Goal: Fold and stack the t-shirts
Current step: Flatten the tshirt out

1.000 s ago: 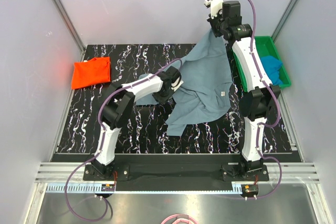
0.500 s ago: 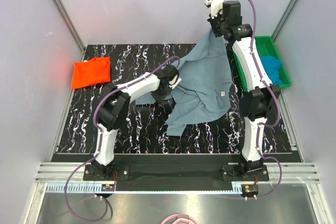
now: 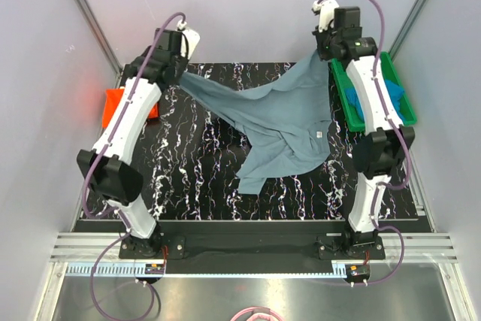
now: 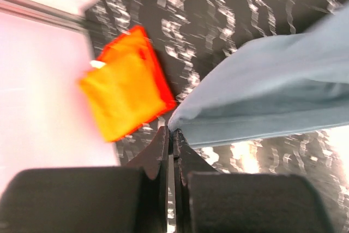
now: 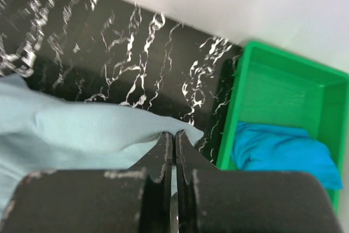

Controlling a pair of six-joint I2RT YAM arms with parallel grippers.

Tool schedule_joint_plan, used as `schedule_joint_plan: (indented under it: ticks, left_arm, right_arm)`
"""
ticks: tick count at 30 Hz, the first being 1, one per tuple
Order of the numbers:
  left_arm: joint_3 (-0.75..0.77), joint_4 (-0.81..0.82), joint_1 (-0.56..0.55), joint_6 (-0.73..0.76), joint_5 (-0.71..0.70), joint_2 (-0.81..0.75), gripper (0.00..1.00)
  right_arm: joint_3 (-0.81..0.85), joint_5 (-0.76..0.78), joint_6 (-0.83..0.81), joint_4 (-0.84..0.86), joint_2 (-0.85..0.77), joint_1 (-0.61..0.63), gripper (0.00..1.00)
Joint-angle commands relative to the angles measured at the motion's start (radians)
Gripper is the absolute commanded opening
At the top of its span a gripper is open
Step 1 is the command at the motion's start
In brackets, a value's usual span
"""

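Evidently spreading was in hand: the left gripper (image 4: 170, 133) and right gripper (image 5: 173, 135), each pinched shut on an edge of the grey-blue t-shirt (image 3: 285, 114), held it stretched across the top view's upper middle. Next, probably: lay it flat.

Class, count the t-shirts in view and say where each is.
3. The grey-blue t-shirt hangs between the left gripper and right gripper; the orange-red t-shirt lies far left; the bright blue t-shirt sits in the green tray. Others may be hidden.
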Motion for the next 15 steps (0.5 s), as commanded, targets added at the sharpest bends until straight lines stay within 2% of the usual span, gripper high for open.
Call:
schedule_joint_plan:
  ticks: [1,9,15]
  left_arm:
    - [0.063,0.059,0.009,0.097,-0.054,-0.087,0.0]
    - [-0.02,0.194,0.013,0.158,-0.077,-0.31,0.0]
    - [-0.004,0.21,0.012,0.151,-0.066,-0.456,0.0]
  right_arm:
    - [0.059,-0.022,0.039,0.008,-0.198,-0.014,0.0]
    - [0.019,-0.054,0.098,-0.049,-0.478,-0.019,0.0]
    - [-0.033,-0.033,0.147,-0.118,-0.704,-0.019,0.0]
